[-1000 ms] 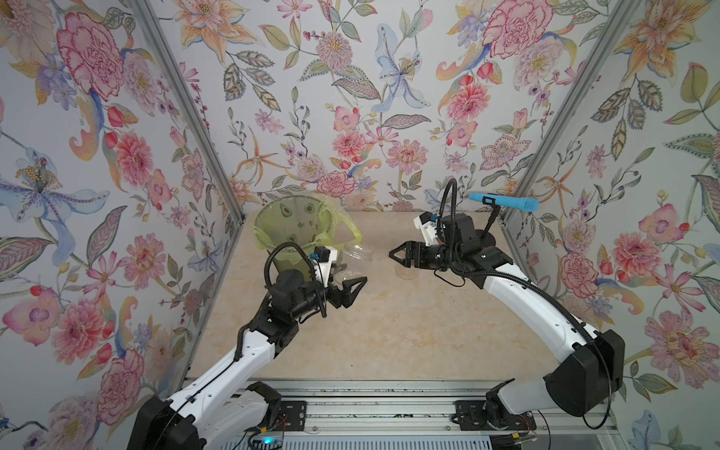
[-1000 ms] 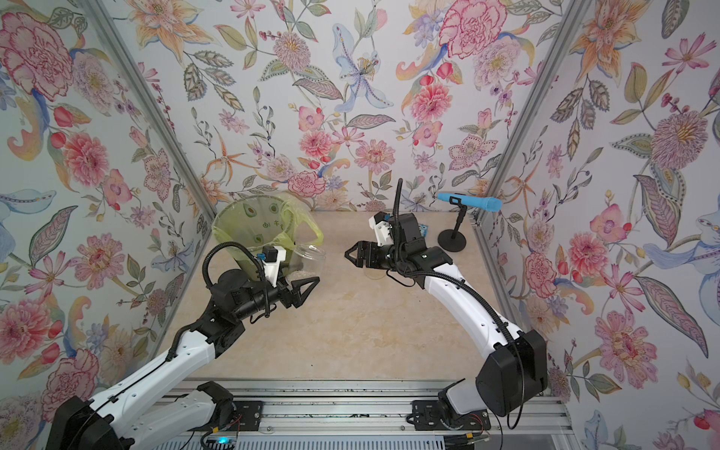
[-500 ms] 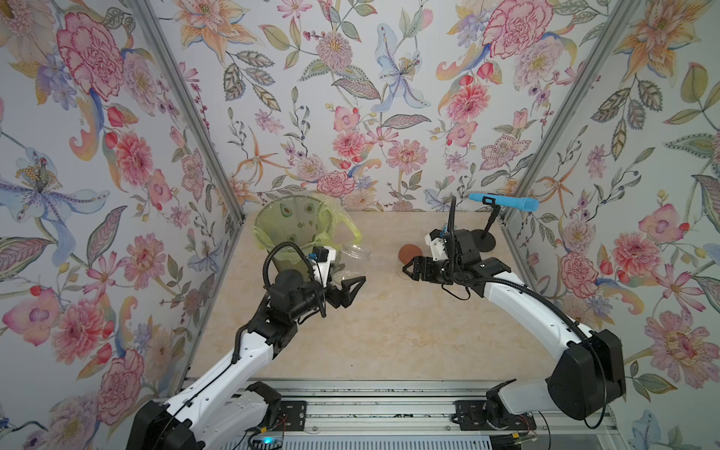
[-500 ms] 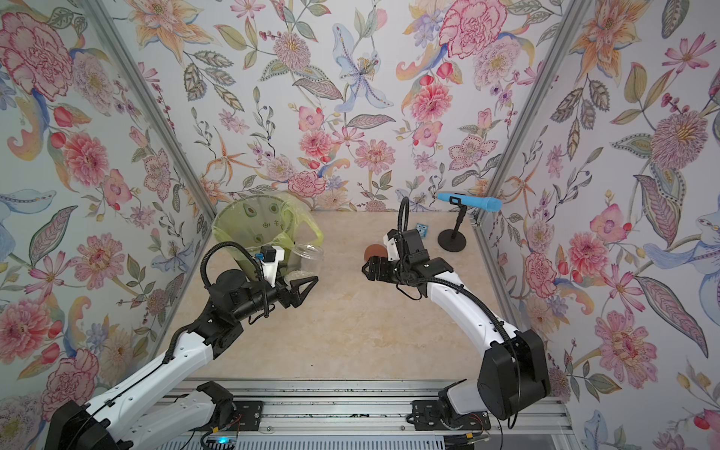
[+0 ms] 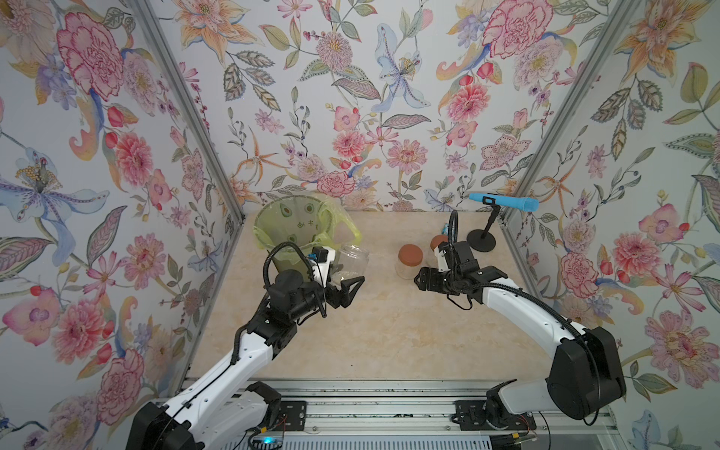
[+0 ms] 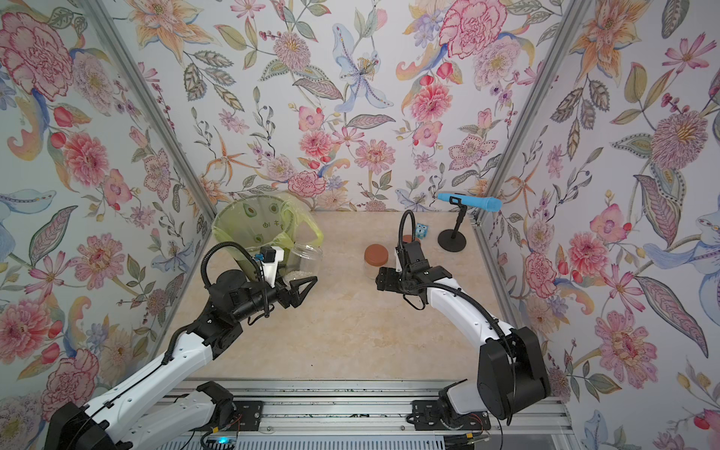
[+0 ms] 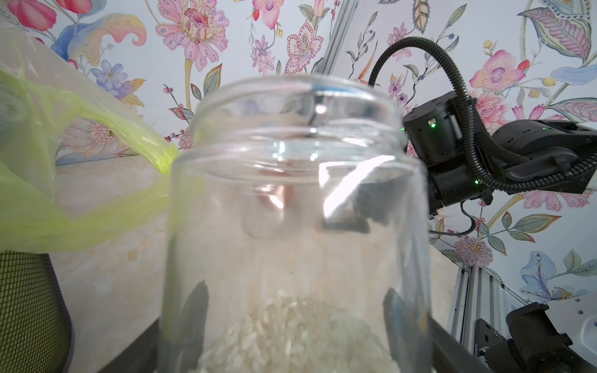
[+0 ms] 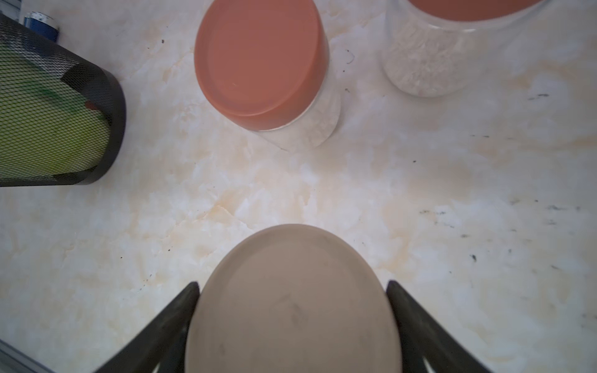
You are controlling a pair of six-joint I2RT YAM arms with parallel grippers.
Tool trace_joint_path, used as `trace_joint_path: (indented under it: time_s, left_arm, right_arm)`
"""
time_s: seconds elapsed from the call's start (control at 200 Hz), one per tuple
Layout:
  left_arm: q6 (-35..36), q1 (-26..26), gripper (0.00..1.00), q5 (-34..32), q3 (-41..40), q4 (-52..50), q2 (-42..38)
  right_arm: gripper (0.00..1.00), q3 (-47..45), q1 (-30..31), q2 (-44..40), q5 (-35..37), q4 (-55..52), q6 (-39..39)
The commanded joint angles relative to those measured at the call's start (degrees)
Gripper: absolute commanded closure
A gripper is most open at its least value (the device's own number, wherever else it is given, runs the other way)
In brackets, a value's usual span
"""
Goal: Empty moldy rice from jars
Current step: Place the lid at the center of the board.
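The left claw is clenched on the lower body of the open jar; its fingers show dark through the glass on both sides. The jar stands mouth-up and lidless, with the moldy rice settled in the bottom. The jar base is held clear of the tabletop. In a top view, the bin with its yellow-green liner lies at 10 o'clock from this claw, just beside the jar. The right claw grips the beige lid across its rim and holds it above bare tabletop. At 11 and 1 o'clock from it stand two capped jars, apart from each other, both with rice inside. Step in hand, as judged: the first jar is uncapped and awaits dumping. The next move calls for carrying the jar over the bin mouth, then rotating the wrist to invert it. The lid should be set down clear of the capped jars.
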Motion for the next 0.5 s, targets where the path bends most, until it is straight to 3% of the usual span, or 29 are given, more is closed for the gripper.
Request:
trace_joint_path:
  time_s: [0.0, 0.495]
  left_arm:
    - [1.12, 0.48, 1.0, -0.53, 3.65, 3.41, -1.49]
    - [2.54, 0.48, 1.0, -0.18, 6.5, 0.2, -0.17]
  right_arm:
    - [0.45, -1.7, -0.49, 1.31, 4.78, -0.3, 0.73]
    - [0.45, -4.06, -2.04, 9.04, 11.52, 2.42, 3.18]
